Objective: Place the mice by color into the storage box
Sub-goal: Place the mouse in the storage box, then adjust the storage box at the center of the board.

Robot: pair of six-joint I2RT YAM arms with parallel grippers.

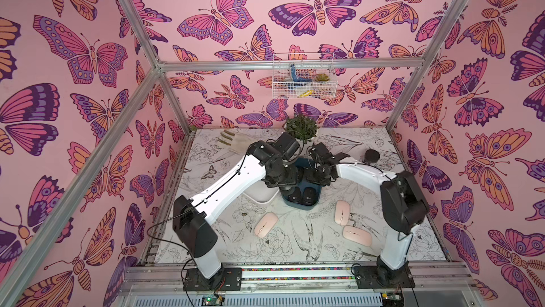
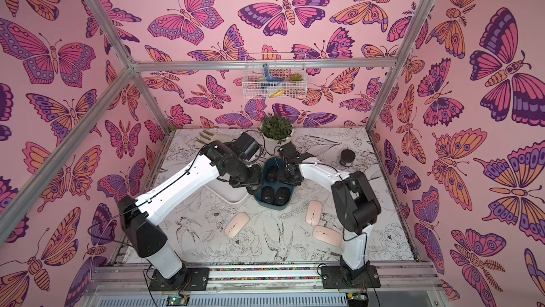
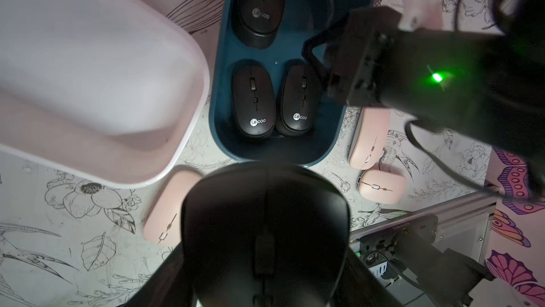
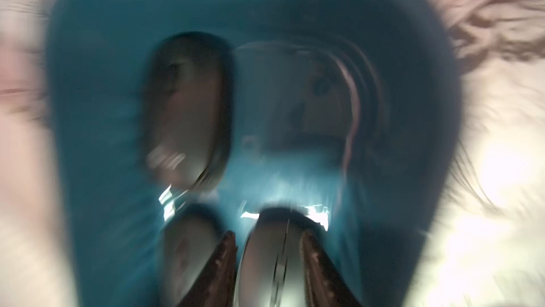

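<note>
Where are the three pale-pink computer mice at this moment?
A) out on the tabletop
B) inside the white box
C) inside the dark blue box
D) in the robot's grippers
A: the pink mice all lie flat on the table, outside both the white box and the blue box, which holds only black mice.

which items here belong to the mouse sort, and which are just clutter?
Job: blue box, white box, three boxed black mice, held black mouse, three pink mice.
Clutter: potted plant, black jar, glove, wire basket.
</note>
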